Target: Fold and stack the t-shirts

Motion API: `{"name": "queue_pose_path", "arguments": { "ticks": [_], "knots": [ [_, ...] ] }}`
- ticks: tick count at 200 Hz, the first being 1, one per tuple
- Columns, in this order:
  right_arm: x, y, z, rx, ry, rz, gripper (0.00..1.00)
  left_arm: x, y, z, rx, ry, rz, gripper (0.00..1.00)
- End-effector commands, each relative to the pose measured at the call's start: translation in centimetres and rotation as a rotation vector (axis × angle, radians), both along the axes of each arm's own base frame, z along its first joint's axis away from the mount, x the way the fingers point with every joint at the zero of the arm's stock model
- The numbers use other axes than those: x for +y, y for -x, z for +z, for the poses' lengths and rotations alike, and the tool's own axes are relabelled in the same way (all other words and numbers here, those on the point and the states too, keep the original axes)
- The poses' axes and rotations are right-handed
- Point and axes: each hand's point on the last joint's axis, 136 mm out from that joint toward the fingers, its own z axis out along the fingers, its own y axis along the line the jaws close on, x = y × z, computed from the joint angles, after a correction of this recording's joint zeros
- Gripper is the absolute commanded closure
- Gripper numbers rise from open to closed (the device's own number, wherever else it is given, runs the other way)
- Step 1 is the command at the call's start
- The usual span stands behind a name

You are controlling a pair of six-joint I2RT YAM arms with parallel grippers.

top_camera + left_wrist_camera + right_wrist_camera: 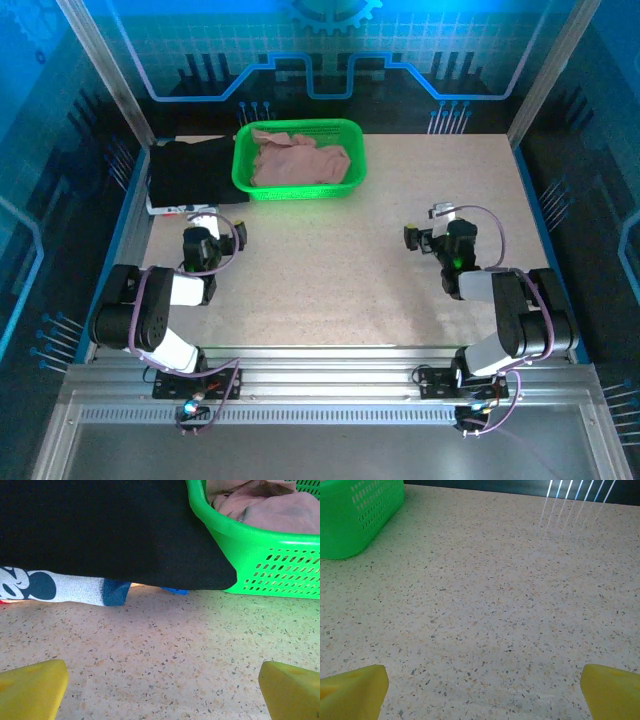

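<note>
**Robot lab test cell, enclosed**

Setting: a purpose-built robotics workstation, not a home or a shop.
Evidence:
- Speckled table (330, 270) boxed in by blue panels (450, 40) printed with circuit-trace and gear graphics.
- Aluminium frame posts (105, 70) at the far corners.
- Slotted aluminium rail (330, 375) along the near edge, carrying the left arm (150, 320) and the right arm (520, 320), with exposed cabling.

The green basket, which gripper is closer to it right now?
Left. The left gripper sits just short of the near left corner of the green basket, beside the black t-shirt; the right gripper is farther off, in front and to its right.
</note>
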Motion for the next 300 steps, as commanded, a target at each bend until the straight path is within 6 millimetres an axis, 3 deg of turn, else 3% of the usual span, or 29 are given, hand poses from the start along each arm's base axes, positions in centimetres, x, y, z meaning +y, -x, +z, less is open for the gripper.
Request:
{"name": "queue_pose_path", "arguments": {
  "ticks": [1,180,198,226,243,269,280,300],
  "knots": [
    [-0.1,-0.5,0.7,-0.016,0.001,0.008,0.0,-0.1,-0.6,1.1,-0.033,-0.024,-0.005,0.01],
    [-0.1,-0.5,0.6,-0.014,-0.004,0.012,0.0,-0.2,-0.6,1.1,-0.032,-0.023,-0.007,0.01],
    [0.1,-0.7,2.5,0.026,0.0,0.017,0.0,-1.1,-0.9,3.5,-0.02,-0.044,-0.05,0.01],
    [1.4,0.9,7.5,0.158,-0.069,0.001,0.0,-1.4,0.5,11.4,0.021,0.076,0.0,0.01],
    [2.6,1.5,9.9,0.293,-0.143,0.009,0.0,-2.3,1.2,15.0,0.06,0.205,0.001,0.01],
    [5.8,0.3,12.3,0.416,-0.318,0.089,0.0,-3.6,0.9,17.1,0.173,0.351,-0.003,0.01],
    [7.3,-1.2,13.3,0.434,-0.396,0.125,0.0,-4.5,0.3,17.5,0.201,0.399,-0.025,0.01],
    [9.0,-4.5,13.0,0.491,-0.497,0.143,0.0,-6.2,-0.8,18.0,0.213,0.497,-0.072,0.01]
  ]
}}
